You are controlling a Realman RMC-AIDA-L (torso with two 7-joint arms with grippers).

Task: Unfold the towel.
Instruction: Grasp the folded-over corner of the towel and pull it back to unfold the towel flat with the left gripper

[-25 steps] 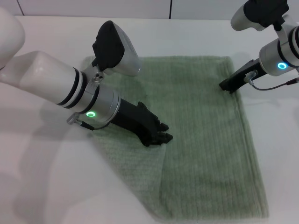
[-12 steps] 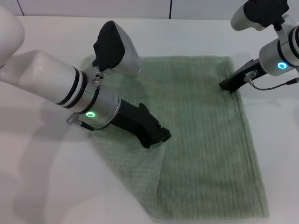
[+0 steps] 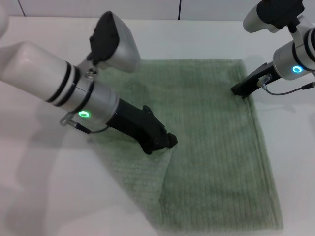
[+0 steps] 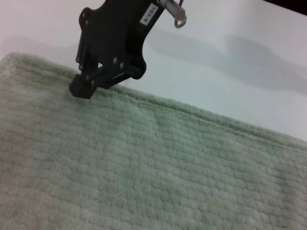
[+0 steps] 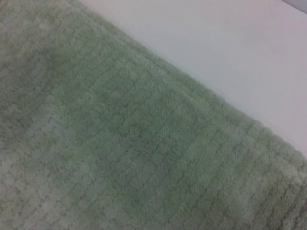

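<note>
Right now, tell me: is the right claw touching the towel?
Yes, the right claw presses on the towel at its far right corner.

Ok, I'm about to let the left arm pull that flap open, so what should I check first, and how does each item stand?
1. Left pincer shut on the towel flap's edge: ok.
2. Flap lifted off the layer below: cannot tell.
3. Right pincer holding down the far right corner: touching there, ok; grip cannot tell.
4. Table bare on the left for the flap to land: ok.
5. Rest of the towel lying flat: ok, apart from the diagonal fold.
</note>
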